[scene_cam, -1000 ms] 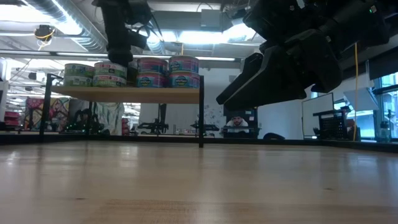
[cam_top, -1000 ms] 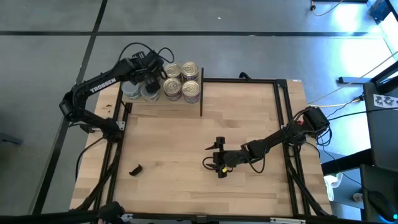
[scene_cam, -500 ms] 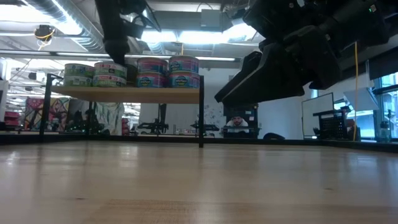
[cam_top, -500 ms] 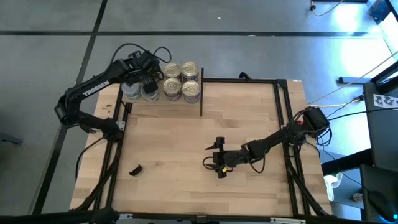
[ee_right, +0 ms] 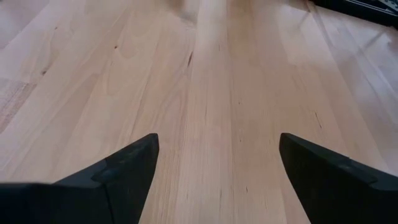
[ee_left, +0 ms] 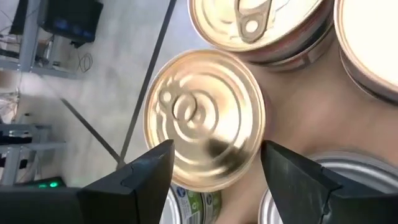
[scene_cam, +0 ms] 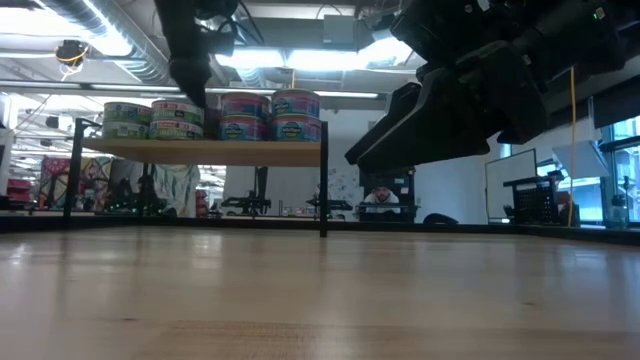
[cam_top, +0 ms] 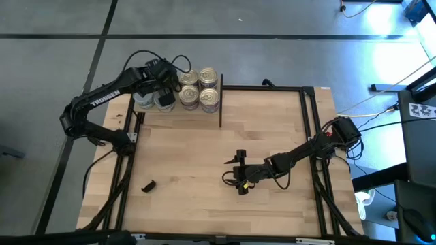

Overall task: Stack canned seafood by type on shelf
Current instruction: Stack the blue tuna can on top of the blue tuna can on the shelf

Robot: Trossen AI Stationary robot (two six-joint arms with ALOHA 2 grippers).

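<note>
The shelf (scene_cam: 200, 151) at the table's far left corner carries the canned seafood in low stacks: green-labelled tins (scene_cam: 176, 118) at the left, pink-labelled ones (scene_cam: 270, 115) at the right. From above, several gold tops (cam_top: 199, 86) and silver tops (cam_top: 144, 102) show. My left gripper (cam_top: 165, 85) hangs open just above the green-labelled stack; in its wrist view a gold-topped tin (ee_left: 205, 118) shows beyond the gap between its fingers (ee_left: 216, 146), apart from them. My right gripper (cam_top: 236, 174) stands open over bare wood (ee_right: 217, 143) mid-table.
The shelf's black upright post (cam_top: 220, 107) stands at its right end, by the pink-labelled tins. A small black object (cam_top: 147, 185) lies on the tabletop near the left front. A black frame (cam_top: 310, 116) runs along the table's edges.
My left gripper has risen a little from the top of the green-labelled stack, its fingers still apart. The tins have stayed where they were.
</note>
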